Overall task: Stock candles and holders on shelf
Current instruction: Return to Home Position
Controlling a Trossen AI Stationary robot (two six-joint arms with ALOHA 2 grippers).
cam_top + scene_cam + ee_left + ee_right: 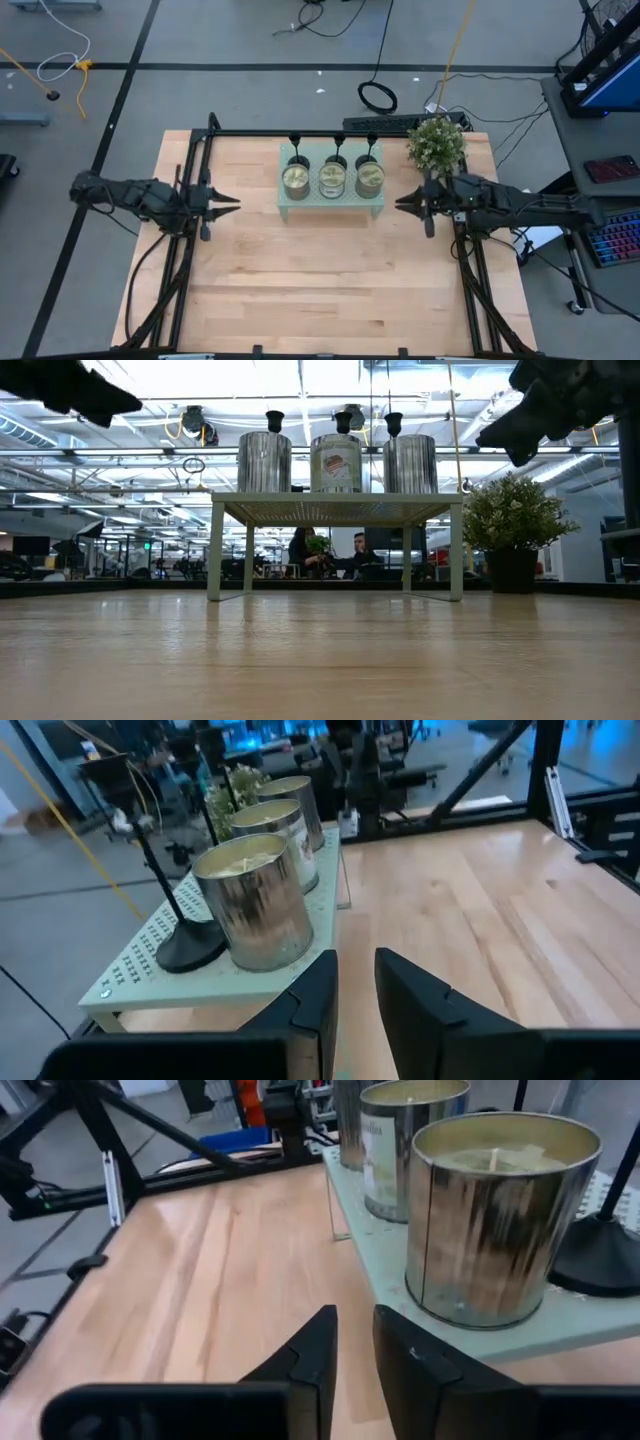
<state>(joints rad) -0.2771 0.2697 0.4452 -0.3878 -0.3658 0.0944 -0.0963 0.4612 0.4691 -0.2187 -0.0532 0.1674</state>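
The mint-green shelf (331, 207) stands on its short legs at the middle of the table's far side. Three jar candles with pale wax (296, 178) (332, 178) (369, 177) stand in a row on its dotted top. Three black holders (295, 150) (338, 149) (372, 147) stand just behind them along the far edge. My left gripper (232, 205) hovers left of the shelf, slightly open and empty, pointing at it. My right gripper (402, 205) hovers right of it, slightly open and empty. The nearest candle (255, 905) and a holder's base (190, 945) show in the left wrist view.
A bushy potted plant (436, 145) stands at the table's far right, close behind my right gripper. A black frame (200, 140) runs along the table's edges. Bare wooden tabletop (320, 280) lies in front of the shelf. People sit in the room beyond (360, 555).
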